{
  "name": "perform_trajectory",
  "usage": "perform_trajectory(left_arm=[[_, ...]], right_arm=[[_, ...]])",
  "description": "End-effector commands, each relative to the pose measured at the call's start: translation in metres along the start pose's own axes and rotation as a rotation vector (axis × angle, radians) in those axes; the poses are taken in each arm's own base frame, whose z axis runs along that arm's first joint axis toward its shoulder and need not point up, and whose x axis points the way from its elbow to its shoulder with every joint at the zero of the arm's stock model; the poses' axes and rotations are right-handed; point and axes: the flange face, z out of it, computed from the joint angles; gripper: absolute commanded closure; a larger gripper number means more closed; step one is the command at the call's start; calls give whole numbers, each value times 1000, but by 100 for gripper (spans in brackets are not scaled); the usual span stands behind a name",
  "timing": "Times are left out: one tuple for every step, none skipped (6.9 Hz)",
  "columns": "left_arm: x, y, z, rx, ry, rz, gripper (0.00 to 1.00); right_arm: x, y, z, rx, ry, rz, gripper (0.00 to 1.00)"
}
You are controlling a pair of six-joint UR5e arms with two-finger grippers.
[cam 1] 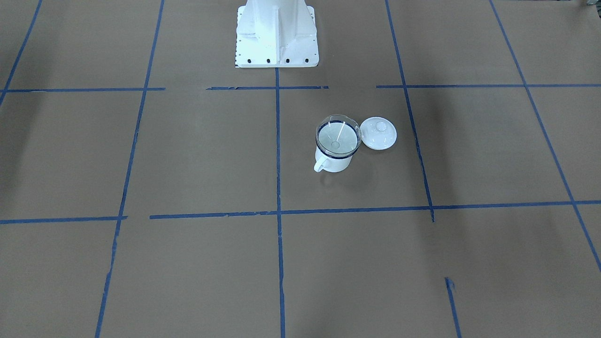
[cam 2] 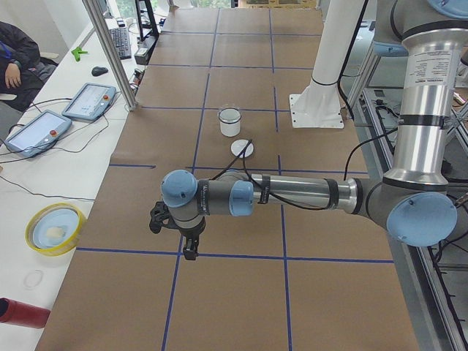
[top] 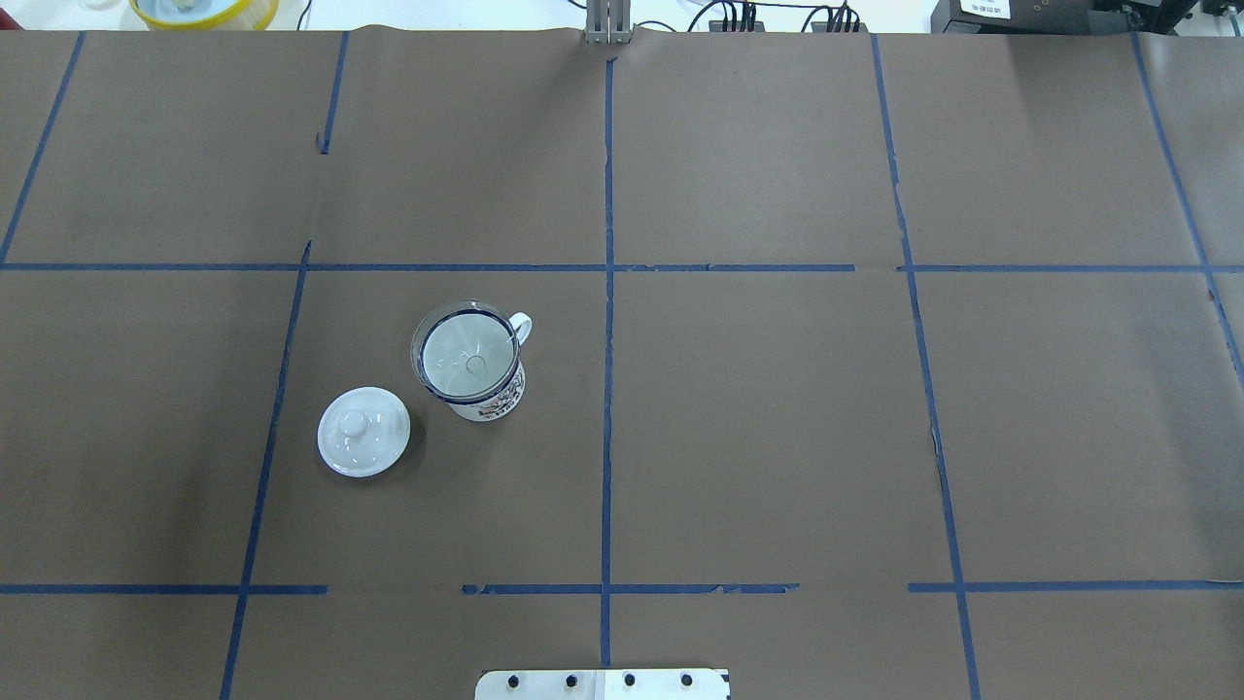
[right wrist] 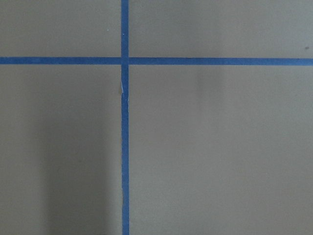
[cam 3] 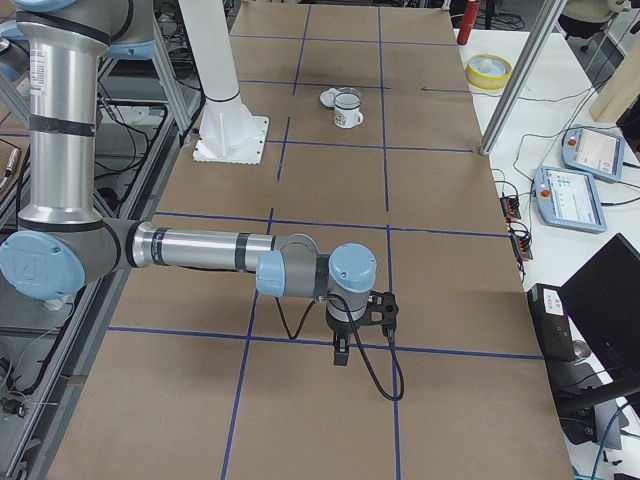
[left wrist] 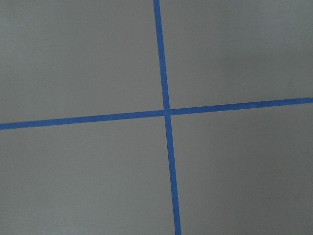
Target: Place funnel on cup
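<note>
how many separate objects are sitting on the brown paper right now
3: the cup on the robot's left side, the funnel seated in its mouth, and a white lid lying beside the cup, nearer the robot. Nothing appears hidden.

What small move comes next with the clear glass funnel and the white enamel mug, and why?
Probably none: hold both arms where they are. The clear glass funnel already sits on the white blue-rimmed enamel mug, stem down inside, beside the round white knobbed lid. The left arm and right arm hang over the taped paper, far from it.
</note>
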Motion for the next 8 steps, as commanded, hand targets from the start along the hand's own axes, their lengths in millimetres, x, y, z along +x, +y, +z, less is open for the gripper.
perform_trajectory(left_arm=[[-17,14,-6,15,4,-34,0],[-18,17,-4,13,2,-34,0],[-19,17,-2,15,4,-19,0],[-14,14,-8,29,-13,-6,0],[-15,16,-8,30,-12,-5,0],[-14,16,-9,32,-12,-4,0],[-13,15,-9,33,-12,-2,0],[-13,15,-9,33,-12,-2,0]], right_arm=[[0,0,0,0,0,0,0],[0,0,0,0,0,0,0],[0,0,0,0,0,0,0],[0,0,0,0,0,0,0],[0,0,0,0,0,0,0],[0,0,0,0,0,0,0],[0,0,0,0,0,0,0],[0,0,0,0,0,0,0]])
